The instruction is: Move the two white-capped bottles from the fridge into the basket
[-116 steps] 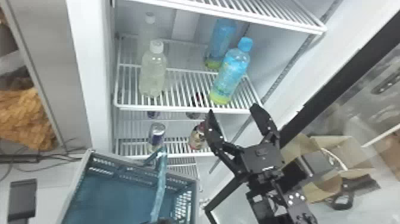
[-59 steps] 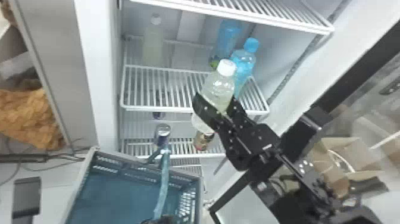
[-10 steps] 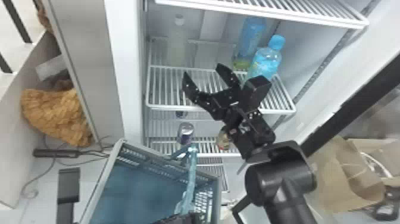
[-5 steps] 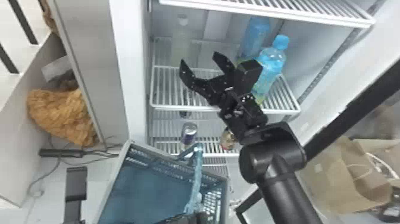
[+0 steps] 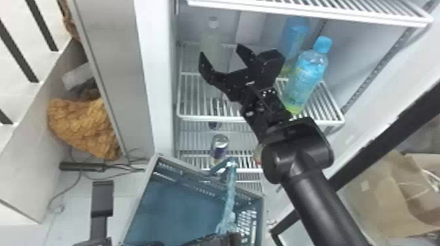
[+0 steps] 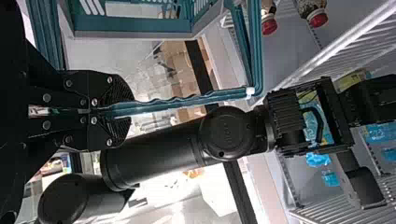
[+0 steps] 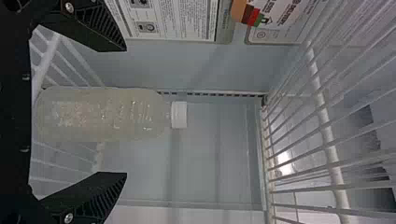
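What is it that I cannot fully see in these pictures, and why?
Head view: near side of the basket, cut off by the bottom edge.
Head view: lower-shelf container, mostly behind the right arm.
Head view: rear blue bottle, partly behind the front bottle.
Left wrist view: red-capped bottles, cut off by the top edge.

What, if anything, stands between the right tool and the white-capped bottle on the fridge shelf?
Nothing visible does: the right tool is open and faces the white-capped bottle, with no object between them.

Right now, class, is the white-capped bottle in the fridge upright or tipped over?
Upright: in the head view the white-capped bottle stands on the wire shelf, its cap uppermost.
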Motion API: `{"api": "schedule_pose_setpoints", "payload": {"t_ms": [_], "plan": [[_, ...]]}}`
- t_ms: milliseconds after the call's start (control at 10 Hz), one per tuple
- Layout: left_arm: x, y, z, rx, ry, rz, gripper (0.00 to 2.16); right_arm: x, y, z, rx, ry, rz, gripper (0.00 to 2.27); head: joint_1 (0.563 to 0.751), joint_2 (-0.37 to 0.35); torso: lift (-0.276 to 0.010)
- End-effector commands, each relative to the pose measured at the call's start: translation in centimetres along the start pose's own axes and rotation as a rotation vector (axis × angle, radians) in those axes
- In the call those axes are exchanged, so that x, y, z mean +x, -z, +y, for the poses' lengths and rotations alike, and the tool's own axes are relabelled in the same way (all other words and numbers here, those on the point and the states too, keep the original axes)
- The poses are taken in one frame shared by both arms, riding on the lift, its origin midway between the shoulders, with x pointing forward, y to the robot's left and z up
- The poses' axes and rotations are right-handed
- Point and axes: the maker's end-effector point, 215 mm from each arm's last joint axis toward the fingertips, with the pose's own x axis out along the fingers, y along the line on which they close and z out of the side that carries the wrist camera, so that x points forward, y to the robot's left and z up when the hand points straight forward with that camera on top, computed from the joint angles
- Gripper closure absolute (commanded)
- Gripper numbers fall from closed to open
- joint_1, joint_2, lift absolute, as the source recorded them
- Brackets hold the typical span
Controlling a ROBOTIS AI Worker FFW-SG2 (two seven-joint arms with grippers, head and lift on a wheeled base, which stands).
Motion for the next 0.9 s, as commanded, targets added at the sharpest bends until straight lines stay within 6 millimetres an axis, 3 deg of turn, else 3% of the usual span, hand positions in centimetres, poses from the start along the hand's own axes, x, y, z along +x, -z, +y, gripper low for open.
{"api": "schedule_pose_setpoints", "payload": {"t_ms": [0, 300, 800], "plan": [[0.1, -0.1, 0.0, 0.002, 0.003, 0.0, 1.19, 1.0, 0.0, 0.4, 0.01, 0.003, -0.001, 0.09, 0.695, -0.153, 0.0], [0.3, -0.2, -0.2, 0.006, 0.008, 0.005, 1.19, 2.6, -0.3, 0.3, -0.007, 0.014, 0.002, 0.09, 0.695, -0.139, 0.0], [0.7, -0.3, -0.2, 0.012, 0.015, 0.014, 1.19, 4.6, 1.5, 0.4, 0.005, 0.012, 0.053, 0.09, 0.695, -0.125, 0.0]]}}
